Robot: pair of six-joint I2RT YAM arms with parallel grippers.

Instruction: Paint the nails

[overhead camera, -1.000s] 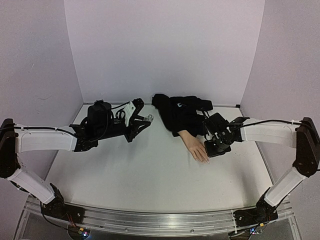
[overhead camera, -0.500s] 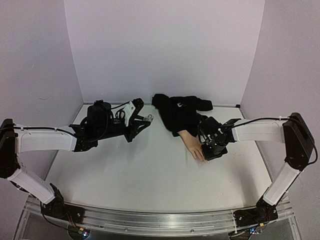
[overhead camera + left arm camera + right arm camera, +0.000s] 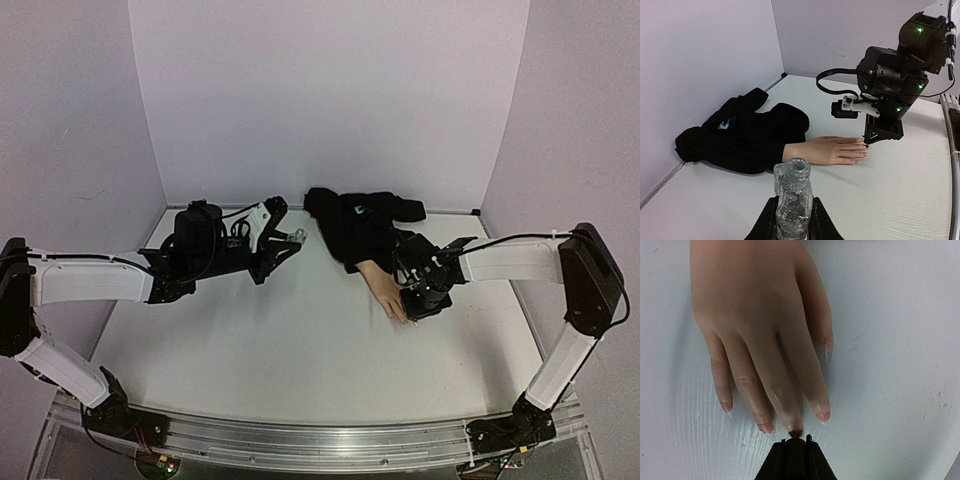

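Right wrist view puts me straight over the mannequin hand (image 3: 755, 300), which lies palm down on the white tabletop (image 3: 890, 340) with its fingers pointing at my right tool (image 3: 795, 442). The nails (image 3: 823, 416) sit at those fingertips, pale and glossy. The middle one (image 3: 795, 432) carries a dark smudge at its very end, just ahead of the tool's tip (touching or a hair apart, I cannot tell). The right tool's jaws are pressed together, and I cannot make out whether anything is caught between them. From the left wrist camera, the same tool (image 3: 867, 144) hangs nose-down at the fingertip end of the hand. A crumpled black sleeve (image 3: 750, 135) bunches up at the wrist end, towards the back wall. My left tool (image 3: 792, 222) is well apart from the hand, off to the hand's wrist side. It is pinching a small clear bottle (image 3: 792, 200) that looks glittery inside, stands upright and shows an open neck. The top external view confirms it, with the hand between the two tools and much nearer the right one.
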